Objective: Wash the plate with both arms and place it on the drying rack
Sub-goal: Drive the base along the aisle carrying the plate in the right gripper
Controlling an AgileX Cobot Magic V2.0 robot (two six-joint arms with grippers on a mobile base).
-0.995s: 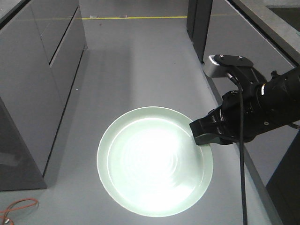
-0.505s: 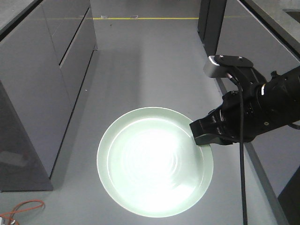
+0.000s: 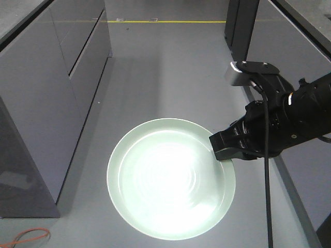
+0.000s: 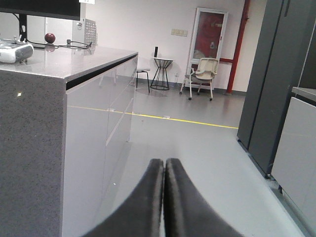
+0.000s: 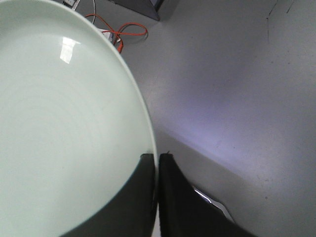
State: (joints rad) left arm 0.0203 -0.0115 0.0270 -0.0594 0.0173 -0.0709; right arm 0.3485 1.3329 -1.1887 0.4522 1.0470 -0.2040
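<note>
While my right end effector (image 5: 157, 159) pinches plate (image 3: 170, 181) at right rim, plate extends left; my left end effector (image 4: 164, 170) pressed together.

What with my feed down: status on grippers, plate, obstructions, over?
Black left gripper shut, empty. Black right gripper shut on rim of round pale mint-green plate, held over grey floor. Drying rack not in view; nothing blocking seen.

plate (image 3: 170, 178); round, mint-green; level; rim clamped by right arm (image 3: 289, 121)
</note>
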